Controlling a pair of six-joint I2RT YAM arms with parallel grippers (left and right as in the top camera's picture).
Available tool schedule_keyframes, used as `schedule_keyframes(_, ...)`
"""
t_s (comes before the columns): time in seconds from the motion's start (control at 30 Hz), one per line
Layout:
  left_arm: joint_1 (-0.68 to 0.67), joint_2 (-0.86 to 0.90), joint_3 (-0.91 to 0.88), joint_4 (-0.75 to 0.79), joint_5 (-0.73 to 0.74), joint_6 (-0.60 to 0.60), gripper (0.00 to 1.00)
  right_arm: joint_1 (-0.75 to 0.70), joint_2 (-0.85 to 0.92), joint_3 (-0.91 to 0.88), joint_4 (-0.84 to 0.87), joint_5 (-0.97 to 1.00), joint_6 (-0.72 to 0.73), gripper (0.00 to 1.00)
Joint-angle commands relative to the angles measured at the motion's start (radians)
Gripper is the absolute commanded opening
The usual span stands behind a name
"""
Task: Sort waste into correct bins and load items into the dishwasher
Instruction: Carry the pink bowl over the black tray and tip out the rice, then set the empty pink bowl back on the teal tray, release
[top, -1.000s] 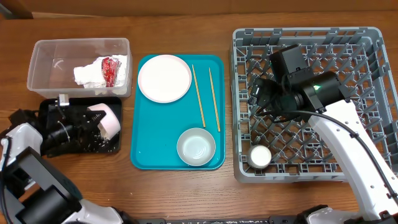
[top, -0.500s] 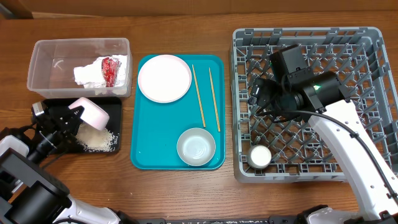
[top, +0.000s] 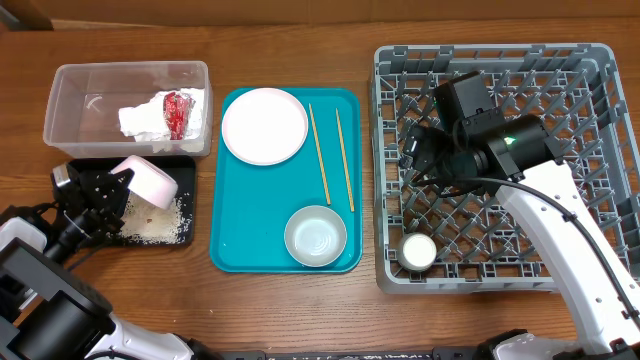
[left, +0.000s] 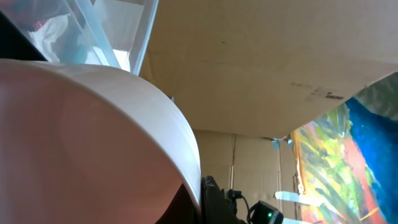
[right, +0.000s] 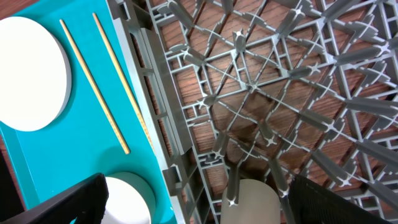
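The small pale pink round bowl (top: 150, 181) is in my left gripper (top: 118, 186). I clamp it at the edge and hold it tilted, lifted over the shallow black rectangular tray (top: 189, 168). In the left wrist view the bowl's curved side fills the lower left of the pic, so I cannot see my own fingers there. The loose whitish rice-like crumbs (top: 158, 224) lie in the black tray, mostly in its right half, just under the bowl. Directly behind this tray is the clear rectangular plastic tub (top: 70, 95) w/ the crumpled white napkin (top: 140, 121) inside. The red shiny scrap (top: 177, 110) rests against the napkin's right side.

To the right of both bins lies the teal rectangular tray (top: 250, 220). On it:
- the large white round plate (top: 264, 126), far-left corner
- the two thin wooden chopsticks (top: 320, 155), side by side but not touching, right part
- the white round bowl (top: 315, 236), near-right corner

Further right is the large square grey plastic dish rack (top: 500, 52). The small white cup (top: 418, 251) sits in its near-left corner. My right gripper (top: 415, 150) hangs over the left-middle part of the rack. Its fingers (right: 74, 202) are spread wide w/ nothing between them. Everything stands on the brown wooden table (top: 200, 300).
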Motion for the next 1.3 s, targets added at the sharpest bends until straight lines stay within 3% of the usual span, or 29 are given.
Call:
schedule_keyframes(0.0, 0.005, 0.006, -0.003, 0.01, 0.033, -0.021, 0.04, -0.002, -0.009, 0.016, 0.01, 0.002, -0.007, 0.95)
schedule_keyframes(0.2, 0.002, 0.003, 0.006, -0.004, 0.032, -0.043, 0.04, -0.002, -0.009, 0.016, 0.016, 0.002, -0.007, 0.95)
schedule_keyframes(0.37, -0.056, -0.098, 0.087, -0.149, 0.003, 0.113, 0.04, -0.002, -0.009, 0.016, 0.04, 0.002, -0.007, 0.95)
schedule_keyframes(0.6, -0.281, -0.303, 0.256, -0.228, -0.423, 0.112, 0.04, -0.002, -0.009, 0.016, 0.053, -0.004, -0.034, 0.95)
schedule_keyframes(0.87, -0.746, -0.383, 0.282, -0.226, -1.089, -0.041, 0.04, -0.002, -0.008, 0.016, 0.068, -0.013, -0.042, 0.95)
schedule_keyframes(1.1, -1.079, -0.288, 0.277, -0.225, -1.402, -0.22, 0.04, 0.005, -0.002, 0.016, 0.098, -0.035, -0.065, 0.95)
schedule_keyframes(1.27, -1.162, -0.198, 0.277, -0.229, -1.448, -0.251, 0.04, 0.012, -0.002, 0.016, 0.11, -0.035, -0.079, 0.96)
